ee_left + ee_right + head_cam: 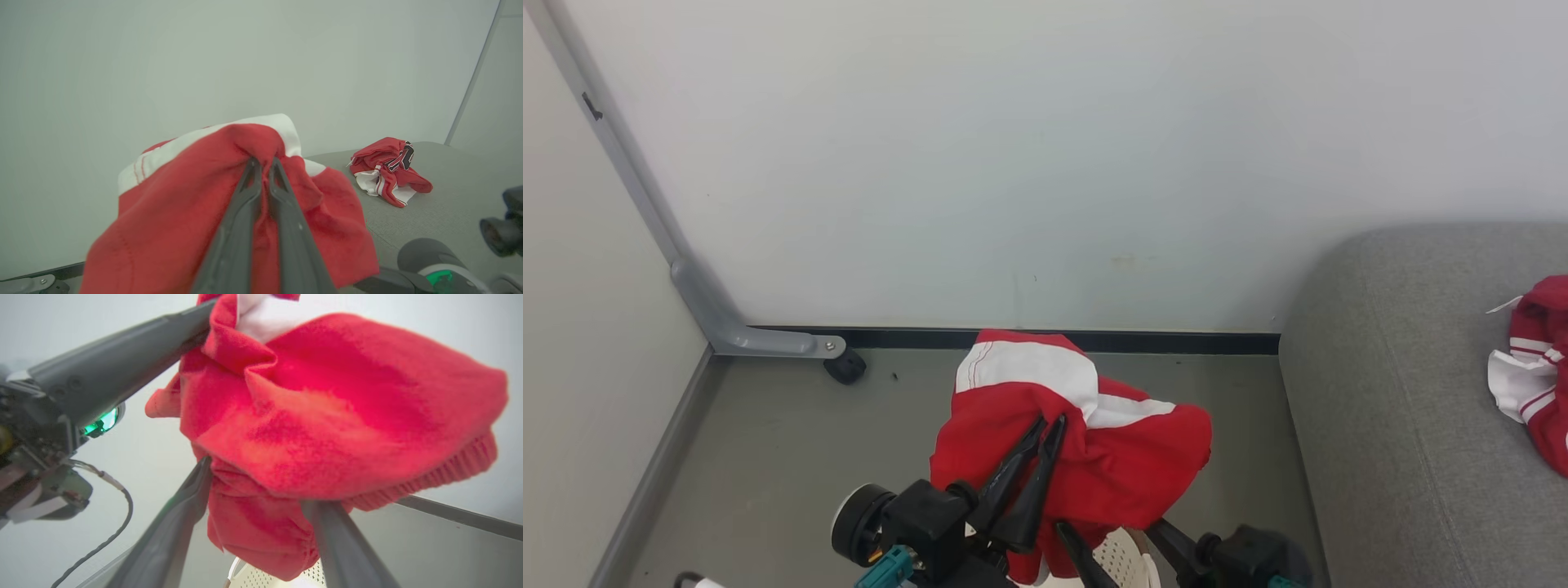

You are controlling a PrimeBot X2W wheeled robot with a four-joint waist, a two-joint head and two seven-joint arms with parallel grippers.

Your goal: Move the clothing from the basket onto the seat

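One soft red white-striped garment [1094, 441] hangs over the cream perforated plastic basket [1125, 562], pinched by one fold in the closed left gripper [1049, 422]; the right gripper [1109, 529] gapes beneath, empty. Carried toward the grey fabric sofa [1405, 392], that fold could slip, or the hem could snag.

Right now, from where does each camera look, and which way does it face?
Head view: from above, facing down at the floor corner; left claw shut on the held garment, right claw open.
Left wrist view: along the left claw's fingers toward the sofa.
Right wrist view: roughly level past its open fingers, toward the wall; basket beneath.
Head and left wrist views share the second garment on the sofa.
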